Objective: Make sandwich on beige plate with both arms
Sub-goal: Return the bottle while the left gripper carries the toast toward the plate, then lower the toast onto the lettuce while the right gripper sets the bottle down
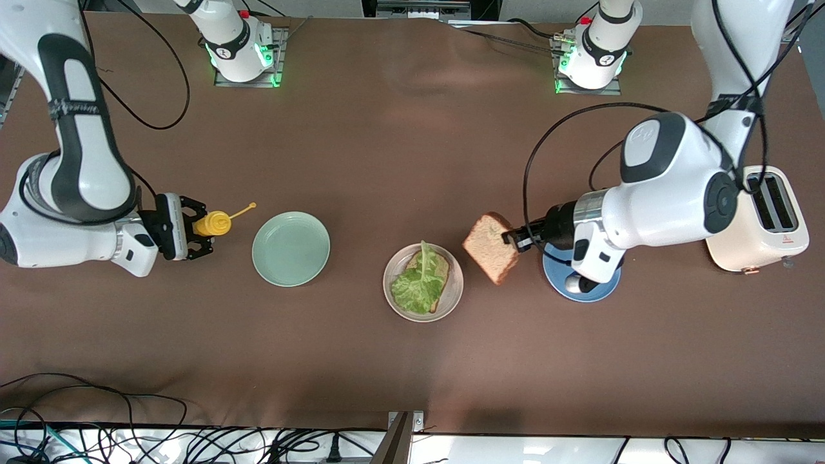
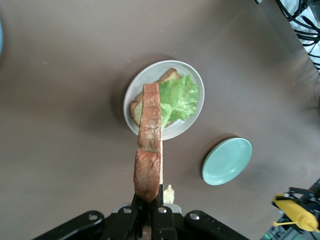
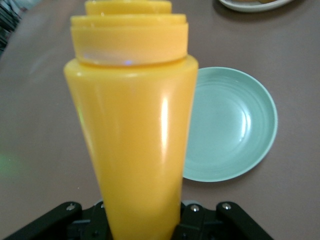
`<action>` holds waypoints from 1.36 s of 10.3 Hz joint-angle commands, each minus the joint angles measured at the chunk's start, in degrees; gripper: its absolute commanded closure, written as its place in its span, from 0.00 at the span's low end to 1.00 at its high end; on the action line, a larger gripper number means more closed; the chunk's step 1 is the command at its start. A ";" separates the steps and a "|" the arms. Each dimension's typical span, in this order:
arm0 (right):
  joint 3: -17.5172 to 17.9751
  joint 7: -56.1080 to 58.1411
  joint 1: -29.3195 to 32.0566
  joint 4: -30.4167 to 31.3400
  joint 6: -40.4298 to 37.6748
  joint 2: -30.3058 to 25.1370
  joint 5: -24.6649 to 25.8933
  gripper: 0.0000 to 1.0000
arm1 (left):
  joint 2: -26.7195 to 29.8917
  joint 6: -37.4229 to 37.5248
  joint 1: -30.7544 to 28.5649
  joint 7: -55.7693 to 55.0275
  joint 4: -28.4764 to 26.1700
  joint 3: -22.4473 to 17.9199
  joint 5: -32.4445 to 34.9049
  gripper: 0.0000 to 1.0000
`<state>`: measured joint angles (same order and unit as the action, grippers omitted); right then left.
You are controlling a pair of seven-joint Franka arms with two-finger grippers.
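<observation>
Bread slice (image 1: 491, 247) pinched upright in left hand (image 1: 515, 239) beside beige plate (image 1: 454, 293)

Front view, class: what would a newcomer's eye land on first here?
The left gripper holds a bread slice in the air beside the beige plate, where lettuce lies on another slice. The right gripper holds a yellow squeeze bottle beside the mint-green plate.

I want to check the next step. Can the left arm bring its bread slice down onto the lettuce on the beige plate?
Probably yes. The left gripper holds the bread slice just beside the beige plate, and nothing stands over the lettuce.
</observation>
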<state>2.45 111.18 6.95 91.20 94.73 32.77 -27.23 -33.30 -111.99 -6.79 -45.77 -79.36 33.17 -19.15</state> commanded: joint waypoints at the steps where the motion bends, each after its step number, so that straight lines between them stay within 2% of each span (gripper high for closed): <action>1: 0.98 12.61 4.63 -4.09 -5.34 7.02 -5.37 1.00 | -3.43 -5.57 3.60 -0.80 2.28 -0.21 -2.65 1.00; 3: 0.98 19.39 6.32 -4.80 -5.43 12.48 -8.27 1.00 | -6.85 -16.54 6.87 -1.94 2.28 -0.29 -3.35 1.00; 6: 0.98 24.78 6.41 -6.38 -5.43 17.32 -12.05 1.00 | -10.99 -25.54 10.04 -2.65 2.19 -0.38 -3.53 1.00; 11: 1.15 29.52 5.88 -7.26 -5.08 20.13 -16.62 1.00 | -13.90 -28.72 13.29 -3.97 2.37 -1.52 -3.18 1.00; 14: 1.15 31.38 5.88 -9.46 -5.43 22.51 -17.07 1.00 | -14.69 -28.90 13.73 -3.27 3.07 -2.67 -3.18 1.00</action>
<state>3.23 141.55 12.41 84.38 91.30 53.56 -43.01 -46.57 -140.64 5.55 -49.47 -79.08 31.64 -20.50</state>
